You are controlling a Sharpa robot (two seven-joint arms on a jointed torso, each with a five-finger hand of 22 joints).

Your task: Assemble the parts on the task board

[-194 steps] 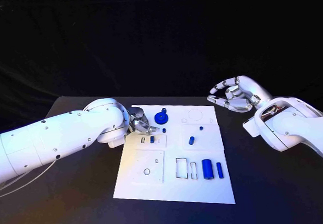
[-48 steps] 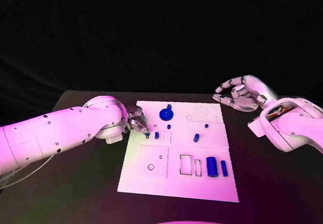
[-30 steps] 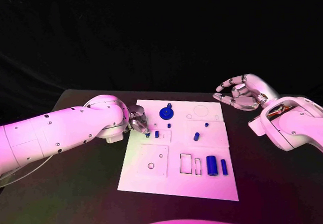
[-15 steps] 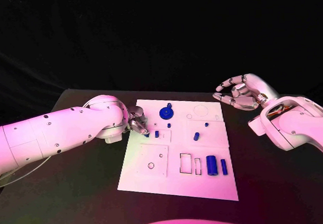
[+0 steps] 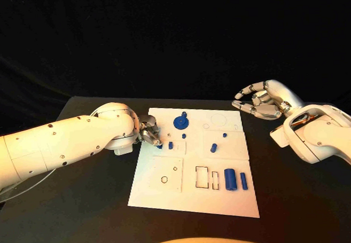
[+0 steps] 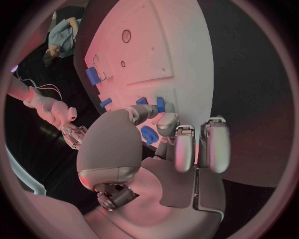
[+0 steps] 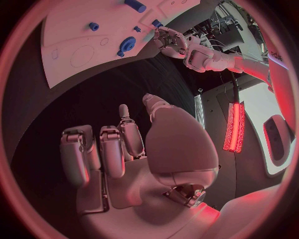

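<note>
L hand sits at the left edge of the task board, fingers curled down w/ tips on a small blue part next to another small blue part; whether it actually grips the piece can't be told. R hand hovers above the surface off the board's far right corner, fingers apart & bent, grasping nothing. Also on board: round blue part near far edge, short blue part mid-board, 2 blue bars lying flat side by side near the right edge.
</note>
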